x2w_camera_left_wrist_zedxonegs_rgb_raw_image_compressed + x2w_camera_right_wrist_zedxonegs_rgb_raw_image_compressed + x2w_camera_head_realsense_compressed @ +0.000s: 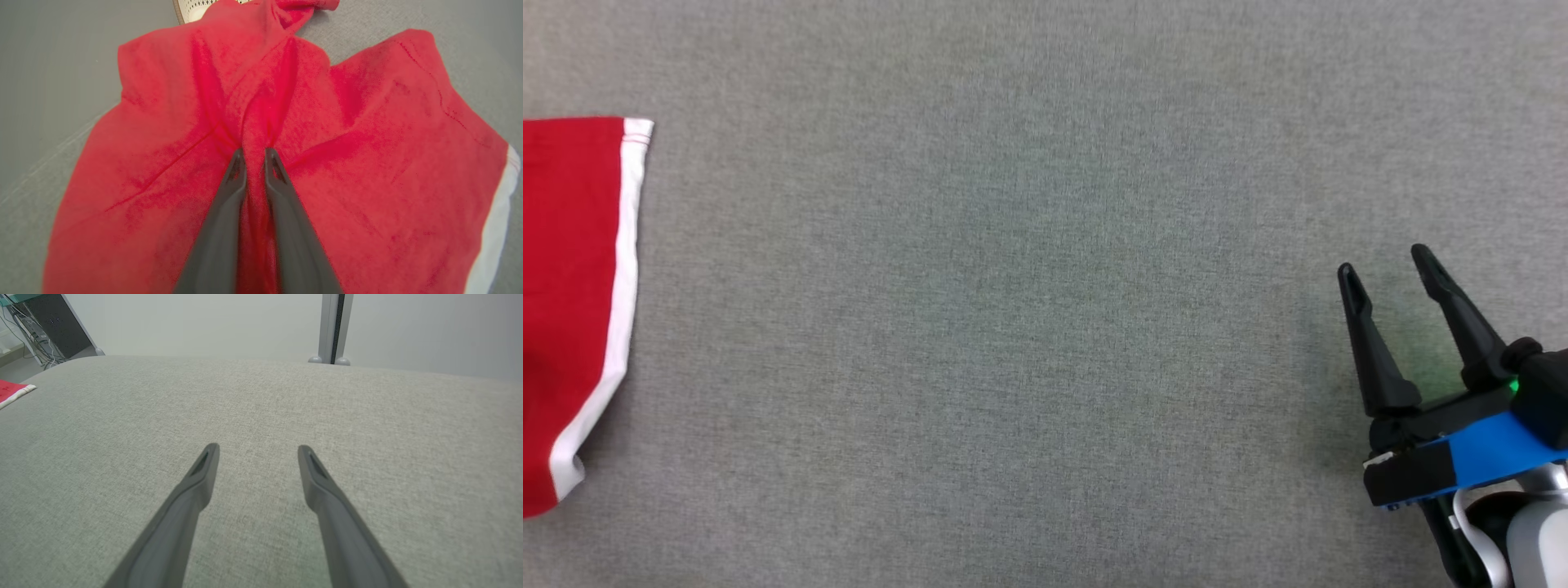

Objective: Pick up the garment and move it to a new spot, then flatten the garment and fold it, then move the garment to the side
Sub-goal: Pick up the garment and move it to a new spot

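Left wrist view: left gripper is closed down to a narrow gap, pinching a raised ridge of the red garment. Cloth is bunched between the two fingers and creases fan out from the pinch point. The rest of the garment spreads crumpled on the grey fabric surface on both sides of the claw, with a white trim along its right edge in that view. A pale perforated object pokes out from under the garment's top edge (too little visible to tell what it is).

Head view: garment sits at the far left edge of frame, lying flat there with the trim running down its inner side and curling at the lower corner. Right gripper is at lower right, well apart from the garment, jaws spread wide with nothing between them. A green light glows at its base.

Right wrist view: both fingers are splayed over bare surface and a red corner of the garment shows at far left. Behind the surface are a pale wall, a grey post and a dark cabinet with cables.
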Robot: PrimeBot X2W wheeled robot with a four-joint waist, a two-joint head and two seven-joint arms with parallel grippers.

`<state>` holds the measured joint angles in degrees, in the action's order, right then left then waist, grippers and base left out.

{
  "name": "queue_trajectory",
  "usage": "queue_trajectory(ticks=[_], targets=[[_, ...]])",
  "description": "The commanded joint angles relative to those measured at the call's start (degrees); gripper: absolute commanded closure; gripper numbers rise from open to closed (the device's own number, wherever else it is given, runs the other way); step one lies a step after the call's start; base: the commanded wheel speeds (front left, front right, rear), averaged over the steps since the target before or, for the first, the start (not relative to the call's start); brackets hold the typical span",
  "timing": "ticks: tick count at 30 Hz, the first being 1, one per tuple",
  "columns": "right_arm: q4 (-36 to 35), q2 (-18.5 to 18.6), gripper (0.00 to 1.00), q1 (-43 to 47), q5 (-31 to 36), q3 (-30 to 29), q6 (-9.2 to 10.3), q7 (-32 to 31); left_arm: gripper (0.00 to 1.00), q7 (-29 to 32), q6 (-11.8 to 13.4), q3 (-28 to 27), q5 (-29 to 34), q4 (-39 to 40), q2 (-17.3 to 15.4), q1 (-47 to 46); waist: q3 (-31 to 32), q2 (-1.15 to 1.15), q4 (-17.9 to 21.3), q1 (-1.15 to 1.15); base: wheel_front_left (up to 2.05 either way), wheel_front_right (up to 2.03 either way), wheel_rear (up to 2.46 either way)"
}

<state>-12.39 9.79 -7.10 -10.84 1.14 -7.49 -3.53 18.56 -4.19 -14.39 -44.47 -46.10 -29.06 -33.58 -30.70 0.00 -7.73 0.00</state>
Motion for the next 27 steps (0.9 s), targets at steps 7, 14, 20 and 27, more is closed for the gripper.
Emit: queue_trajectory(ticks=[7, 14, 20, 27], targets=[[4.12, -1.04, 0.00, -0.54, -1.90, 1.68, -0.01, 2.50, 1.00, -0.62, -1.87, 1.06, 0.46, 6.00, -3.32, -1.26, 7.49, 0.00, 0.16, 0.00, 0.00, 0.00, 0.00], [8.91, -2.79, 0.00, 1.18, -3.73, 2.89, -0.01, 5.38, 1.00, 2.29, -2.09, 3.66, 1.63, 19.67, -5.49, -2.24, 16.04, 0.00, 0.77, 0.00, 0.00, 0.00, 0.00], [11.72, -3.97, 0.00, 2.63, -4.39, 3.22, -0.01, 7.10, 1.00, 9.53, 0.66, 7.45, 1.64, 37.04, -4.26, -3.22, 22.05, 0.00, 2.99, 0.00, 0.00, 0.00, 0.00], [12.42, -4.76, 0.00, 3.90, -4.84, 3.69, -0.01, 7.54, 1.00, 16.49, 4.16, 12.35, -1.11, 53.08, 0.37, -2.99, 25.21, 0.00, 9.17, 0.00, 0.00, 0.00, 0.00]])
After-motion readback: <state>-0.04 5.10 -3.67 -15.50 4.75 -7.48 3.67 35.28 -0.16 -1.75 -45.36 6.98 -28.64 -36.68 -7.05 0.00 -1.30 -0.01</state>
